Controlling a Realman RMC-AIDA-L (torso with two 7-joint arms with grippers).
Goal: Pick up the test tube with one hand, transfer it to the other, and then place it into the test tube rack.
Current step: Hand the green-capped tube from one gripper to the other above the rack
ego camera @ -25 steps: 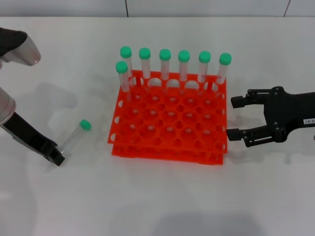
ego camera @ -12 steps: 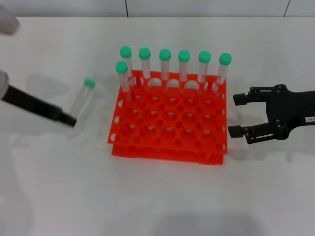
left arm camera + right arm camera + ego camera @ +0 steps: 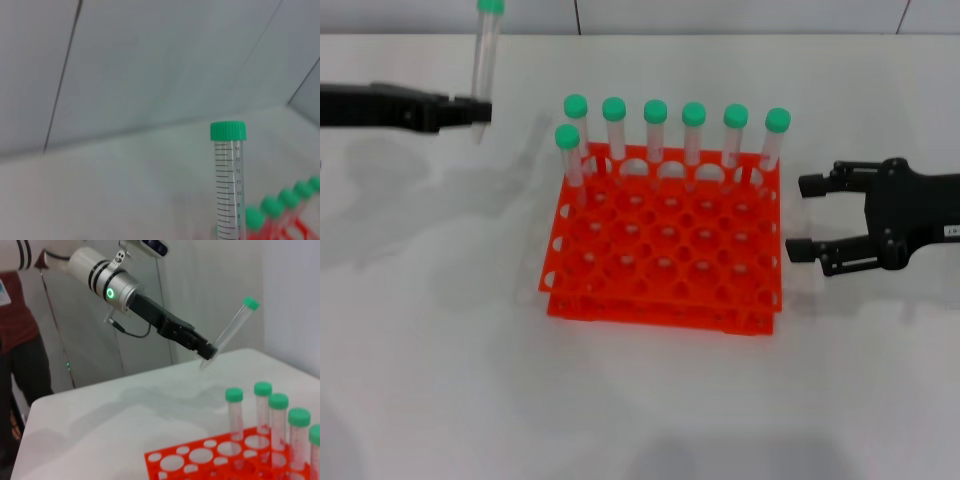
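My left gripper (image 3: 475,110) is shut on the lower end of the test tube (image 3: 485,55), a clear tube with a green cap, and holds it at a slant, cap end up, high above the table, left of and behind the rack. The tube also shows in the left wrist view (image 3: 228,180) and in the right wrist view (image 3: 231,330), where the left gripper (image 3: 206,352) has a green-lit wrist. The orange-red rack (image 3: 660,250) stands mid-table with several green-capped tubes (image 3: 693,130) along its back rows. My right gripper (image 3: 802,216) is open and empty, just right of the rack.
The white table (image 3: 440,380) stretches around the rack. A wall (image 3: 720,15) runs along its far edge. In the right wrist view a person in a dark red shirt (image 3: 17,330) stands beyond the table.
My left gripper has lifted the test tube off the table, raised it up and back, and tilted it cap end up, still slanted. My right gripper has drifted slightly right and up, still open.
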